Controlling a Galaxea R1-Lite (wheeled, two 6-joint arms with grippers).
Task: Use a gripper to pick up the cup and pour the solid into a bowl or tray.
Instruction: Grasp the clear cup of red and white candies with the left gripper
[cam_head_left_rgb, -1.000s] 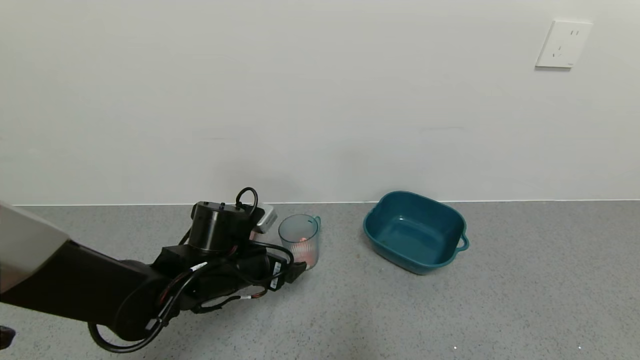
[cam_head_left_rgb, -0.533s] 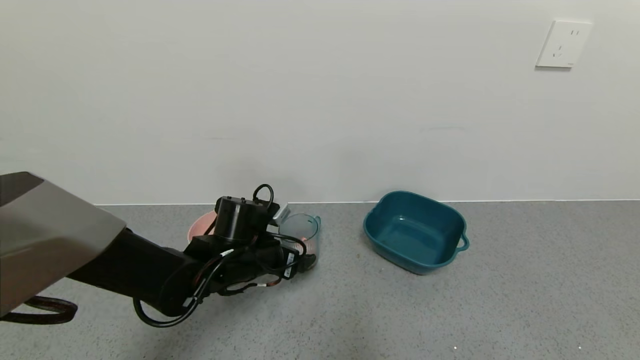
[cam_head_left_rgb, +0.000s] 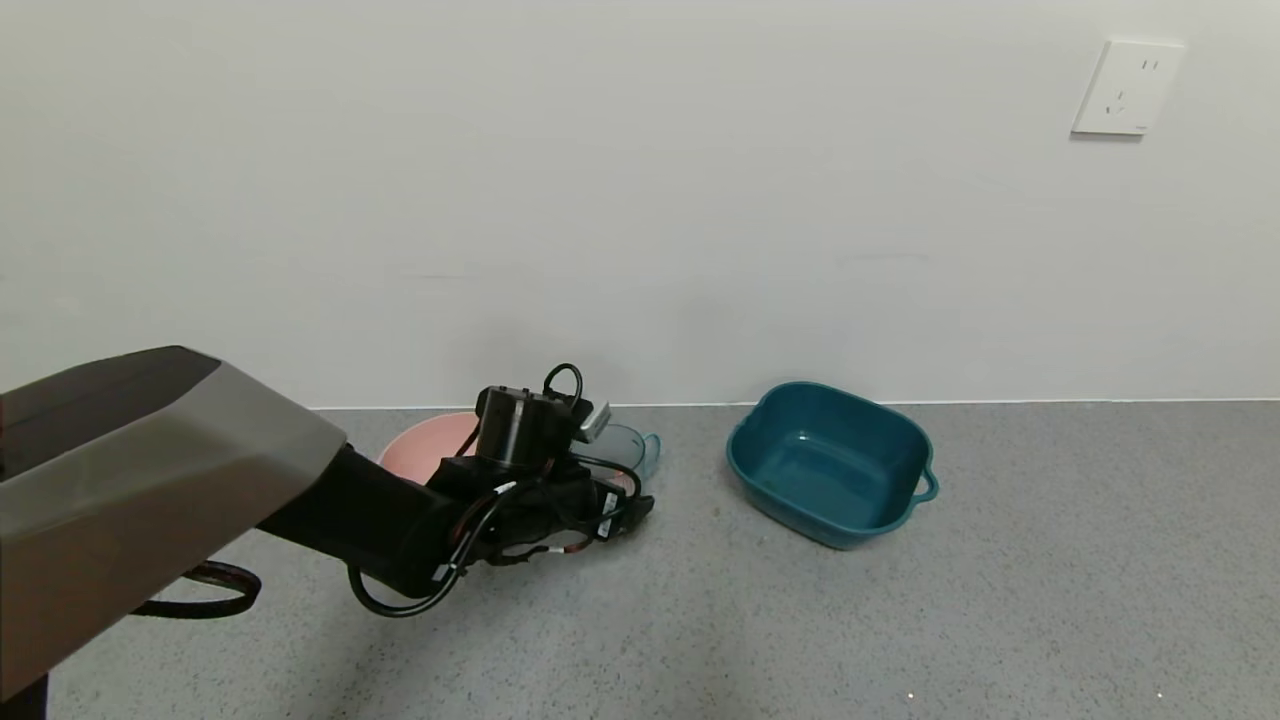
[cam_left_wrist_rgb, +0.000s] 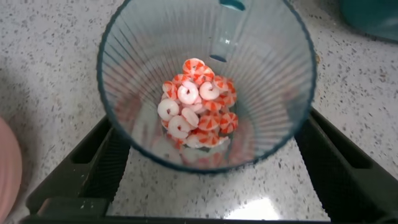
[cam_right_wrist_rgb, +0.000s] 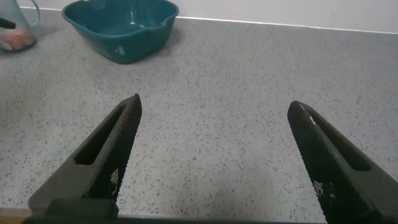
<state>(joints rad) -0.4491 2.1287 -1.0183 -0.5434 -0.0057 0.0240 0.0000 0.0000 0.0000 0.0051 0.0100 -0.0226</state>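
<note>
The ribbed pale blue-green cup (cam_head_left_rgb: 632, 442) stands on the grey floor left of the teal basin (cam_head_left_rgb: 760, 470). In the left wrist view the cup (cam_left_wrist_rgb: 267, 74) holds a pile of white and orange-red round pieces (cam_left_wrist_rgb: 196, 102). My left gripper (cam_head_left_rgb: 625, 497) is open, with one black finger (cam_left_wrist_rgb: 109, 152) on each side of the cup's lower body (cam_left_wrist_rgb: 211, 134). I cannot tell whether the fingers touch it. My right gripper (cam_right_wrist_rgb: 214, 106) is open and empty over bare floor, away from the basin (cam_right_wrist_rgb: 124, 46) and the cup (cam_right_wrist_rgb: 15, 31).
A round pink bowl (cam_head_left_rgb: 420, 455) sits just left of the cup, behind my left arm, and its edge shows in the left wrist view (cam_left_wrist_rgb: 6, 168). A white wall runs right behind the vessels. Bare floor lies in front and to the right of the basin.
My left arm has reached forward and to the right, bringing the open fingers around the cup. The cup has shifted slightly right. The pink bowl has come into view.
</note>
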